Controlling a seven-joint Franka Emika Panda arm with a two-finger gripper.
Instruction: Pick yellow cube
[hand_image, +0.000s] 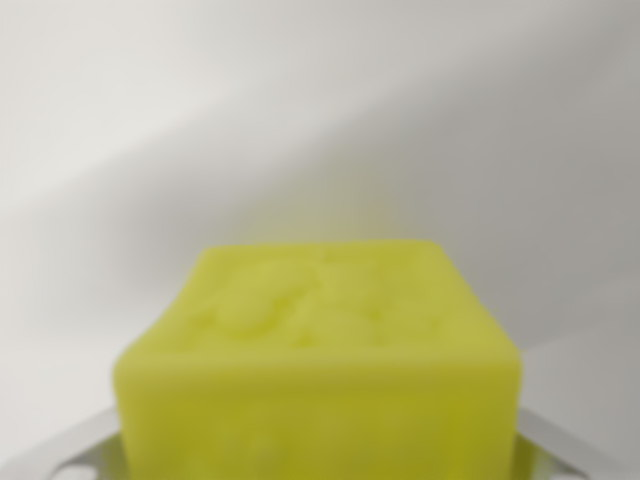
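Observation:
A yellow cube (320, 360) fills the lower middle of the wrist view, very close to the camera and blurred. Its top face looks bumpy. My gripper (320, 465) is shut on the cube. Only pale finger parts show: one finger (70, 452) against the cube's side at the wrist view's left, the other (572, 447) against its side at the wrist view's right. The cube's lower part is cut off by the frame's bottom edge.
Behind the cube there is only a plain white, out-of-focus surface (300, 120) with soft grey shading across the wrist view's right.

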